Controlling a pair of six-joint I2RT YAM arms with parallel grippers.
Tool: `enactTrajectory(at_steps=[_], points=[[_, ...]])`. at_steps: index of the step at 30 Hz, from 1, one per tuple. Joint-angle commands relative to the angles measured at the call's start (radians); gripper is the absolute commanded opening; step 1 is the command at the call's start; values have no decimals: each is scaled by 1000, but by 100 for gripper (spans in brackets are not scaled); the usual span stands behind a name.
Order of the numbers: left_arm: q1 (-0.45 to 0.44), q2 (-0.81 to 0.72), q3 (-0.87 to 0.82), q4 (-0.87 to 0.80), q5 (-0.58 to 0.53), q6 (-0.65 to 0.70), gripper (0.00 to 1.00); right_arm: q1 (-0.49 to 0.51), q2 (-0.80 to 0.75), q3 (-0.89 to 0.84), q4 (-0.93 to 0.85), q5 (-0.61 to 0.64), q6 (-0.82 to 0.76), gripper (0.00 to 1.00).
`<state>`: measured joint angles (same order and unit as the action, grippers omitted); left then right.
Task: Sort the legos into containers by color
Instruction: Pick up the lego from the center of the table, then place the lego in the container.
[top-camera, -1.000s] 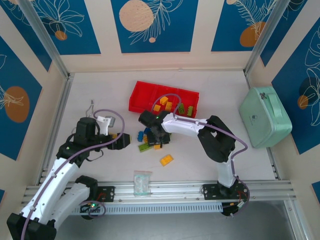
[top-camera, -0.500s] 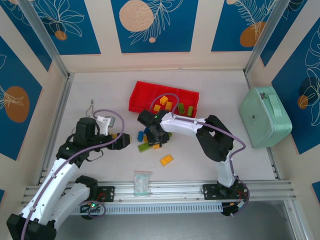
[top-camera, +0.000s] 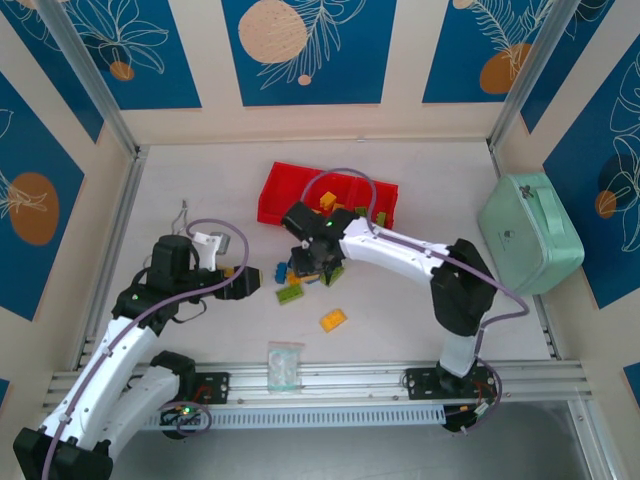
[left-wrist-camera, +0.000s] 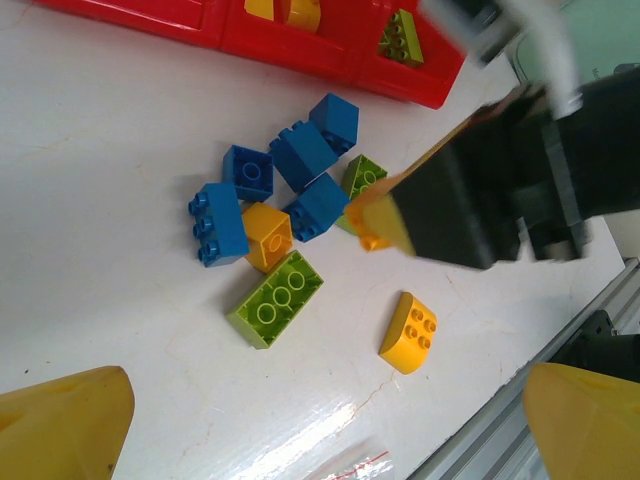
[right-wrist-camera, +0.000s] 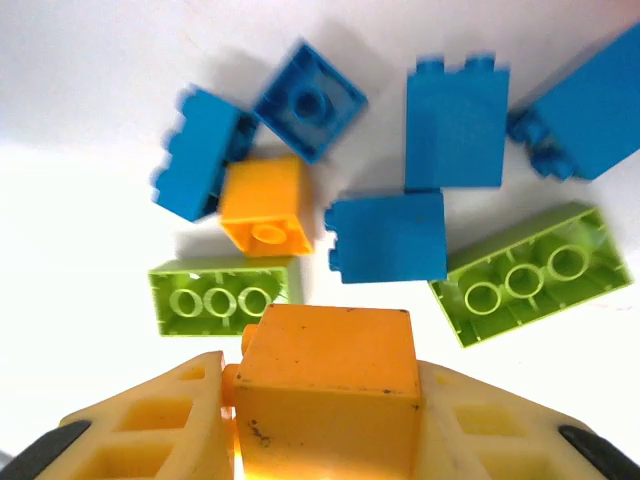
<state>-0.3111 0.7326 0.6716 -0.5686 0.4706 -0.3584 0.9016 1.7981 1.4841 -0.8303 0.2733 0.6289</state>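
Table (top-camera: 180, 190): white, blue-panelled walls (top-camera: 400, 50) behind
Left gripper (top-camera: 258, 279): near left, jaws wide apart, empty
Right gripper (right-wrist-camera: 325, 430): clamped on orange brick (right-wrist-camera: 330, 365), above loose legos (left-wrist-camera: 285, 200)
Red tray (top-camera: 283, 198): far; orange pieces (top-camera: 327, 204) and green pieces (top-camera: 363, 216) inside

The top view looks steeply down on the whole table (top-camera: 200, 180) from above its near edge. Both wrist views hang close over it, facing down — sharing the loose legos (left-wrist-camera: 275, 300)
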Motion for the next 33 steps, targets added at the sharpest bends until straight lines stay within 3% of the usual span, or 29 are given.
enactTrajectory(at_steps=[1, 7, 18, 33], points=[[-11, -16, -4, -9, 7, 16, 99, -43, -53, 57, -8, 38, -61, 34], [-11, -25, -4, -9, 8, 17, 99, -145, -46, 148, 45, 6, -129, 32], [-10, -37, -3, -8, 3, 18, 99, -282, 151, 409, 33, -49, -284, 29], [-11, -36, -6, -8, 0, 18, 99, -346, 369, 527, -40, -100, -335, 30]])
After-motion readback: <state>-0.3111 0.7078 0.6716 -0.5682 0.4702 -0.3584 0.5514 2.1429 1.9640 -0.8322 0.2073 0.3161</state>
